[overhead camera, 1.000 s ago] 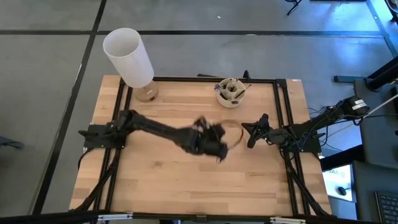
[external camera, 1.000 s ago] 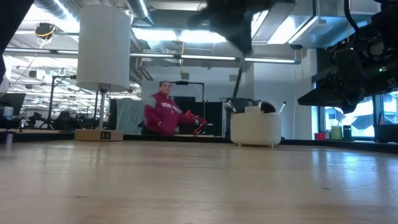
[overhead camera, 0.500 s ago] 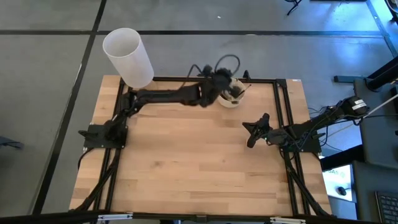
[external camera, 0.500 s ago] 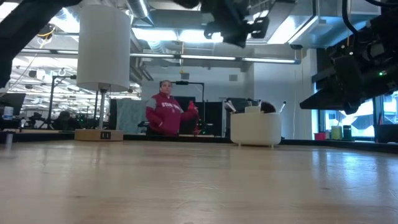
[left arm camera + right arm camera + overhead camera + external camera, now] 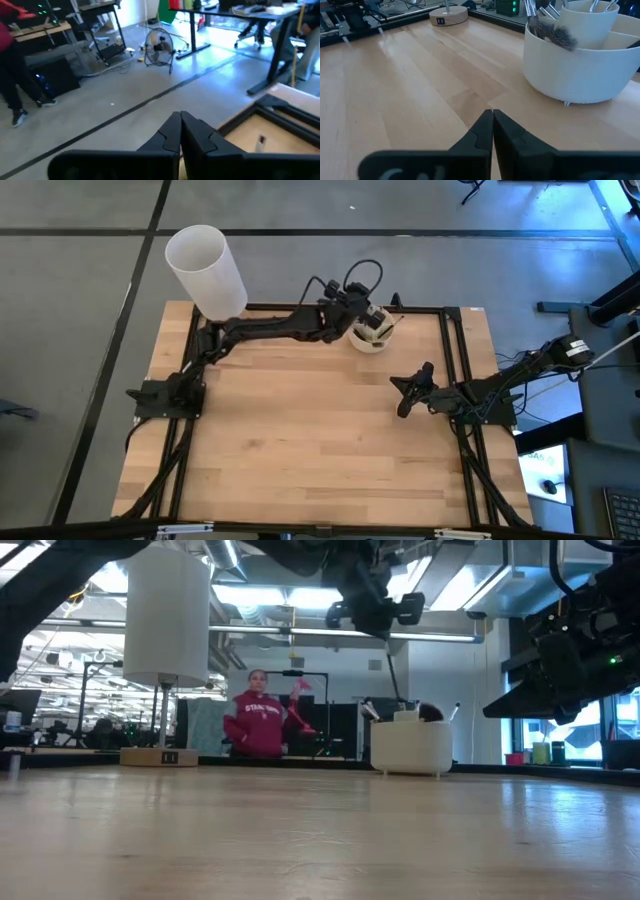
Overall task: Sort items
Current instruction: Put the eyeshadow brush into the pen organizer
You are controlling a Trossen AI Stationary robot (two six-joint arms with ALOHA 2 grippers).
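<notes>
Left gripper (image 5: 352, 308): raised above the compartmented cup (image 5: 371, 330), just over its rim on the side toward the white cylinder (image 5: 205, 270). Fingers pressed together with no gap showing in its own wrist view (image 5: 181, 132); nothing visible between them there. In the low view a thin dark stick (image 5: 397, 675) runs from beneath this gripper down toward the cup; whether it is held or already standing in the cup cannot be told.

Items (image 5: 546, 27): brushes standing upright in the cup's compartments, long axes near vertical, bristle heads and handle ends above the rim. None seen lying on the table (image 5: 300, 440).

Relation: cup directly below and slightly beyond the left gripper, so any drop or pick there would be straight down along the brushes' axes. Left arm plainly the nearer.

Right gripper (image 5: 408, 392): low over the table, well apart from the cup on the near side, fingers closed and empty, pointing across the table toward the left arm's side.
</notes>
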